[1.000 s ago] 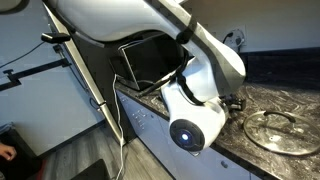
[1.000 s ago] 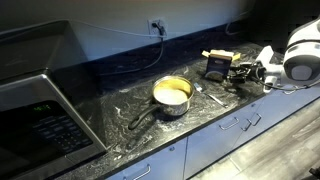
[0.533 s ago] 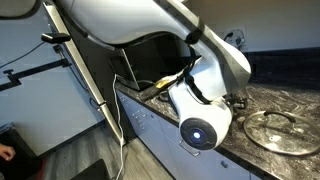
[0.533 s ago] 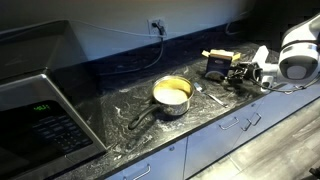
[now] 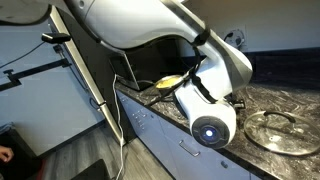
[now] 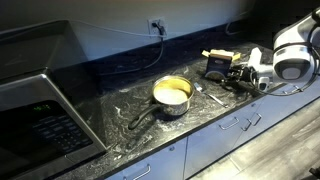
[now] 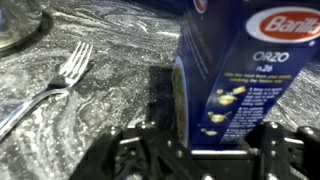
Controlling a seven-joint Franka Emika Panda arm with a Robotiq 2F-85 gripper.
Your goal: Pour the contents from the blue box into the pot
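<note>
The blue box (image 6: 217, 66) stands upright on the dark counter with its yellow flaps open. In the wrist view it is a dark blue pasta carton (image 7: 240, 80) close in front of me. My gripper (image 7: 200, 152) is open, with a finger on each side of the box's lower part and a gap still showing on the left side. In an exterior view the gripper (image 6: 234, 76) is right beside the box. The pot (image 6: 172, 93), silvery with yellow inside, sits mid-counter with its handle toward the front edge; a bit of its yellow top shows behind the arm in an exterior view (image 5: 169, 81).
A metal fork (image 7: 50, 85) lies on the counter beside the box. A flat glass lid (image 5: 276, 130) lies on the counter; the pot's base shows in the wrist view (image 7: 15, 22). A microwave (image 6: 40, 115) stands at the counter's end. A cable hangs from a wall outlet (image 6: 157, 24).
The arm has moved forward and down toward the blue box, bringing the fingers around it. The box and the pot have not moved.
</note>
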